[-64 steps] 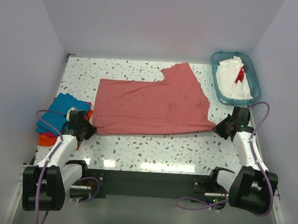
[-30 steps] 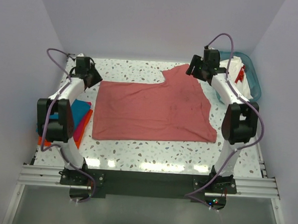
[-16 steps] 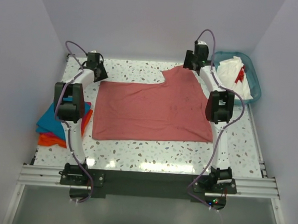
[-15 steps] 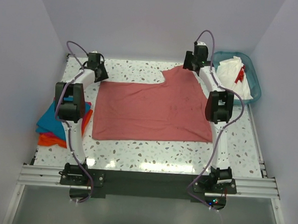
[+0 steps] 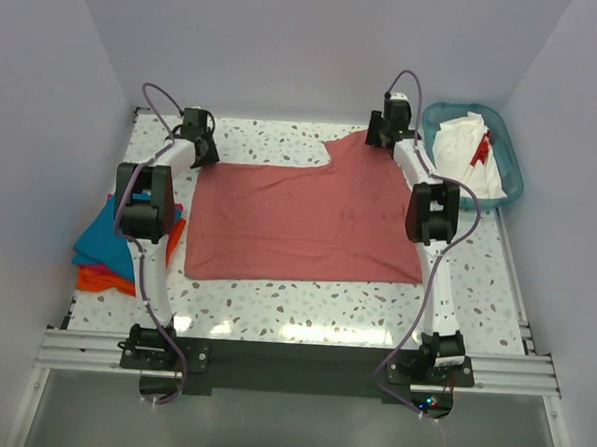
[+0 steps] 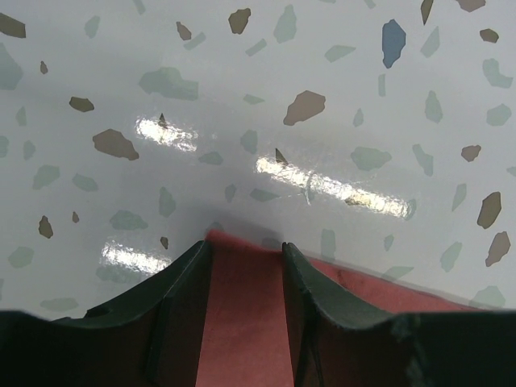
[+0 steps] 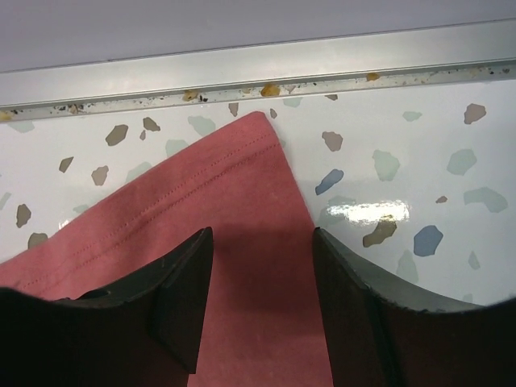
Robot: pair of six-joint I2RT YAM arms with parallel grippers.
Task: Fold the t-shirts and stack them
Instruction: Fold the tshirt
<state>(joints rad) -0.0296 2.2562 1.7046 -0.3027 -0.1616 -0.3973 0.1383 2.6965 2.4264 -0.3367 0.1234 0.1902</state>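
Observation:
A large salmon-red t-shirt (image 5: 304, 219) lies spread flat in the middle of the table. Both arms are stretched to its far edge. My left gripper (image 5: 204, 156) is at the far left corner, and in the left wrist view its open gripper (image 6: 246, 246) straddles that corner of the red cloth (image 6: 242, 322). My right gripper (image 5: 375, 135) is at the raised far right corner, and in the right wrist view it (image 7: 262, 234) stands open over the hemmed cloth (image 7: 201, 210). A teal, orange and pink folded stack (image 5: 102, 238) lies at the left. A white t-shirt with a red mark (image 5: 462, 152) sits in the basket.
The teal plastic basket (image 5: 515, 167) stands at the far right corner, close to the right arm. A metal rail (image 7: 242, 64) and the back wall run just beyond the shirt's far right corner. The folded stack lies beside the left arm's upright links.
Both arms have swung from the shirt's near corners to its far corners. In the last half second each gripper has crept closer onto its corner. The shirt has stayed flat.

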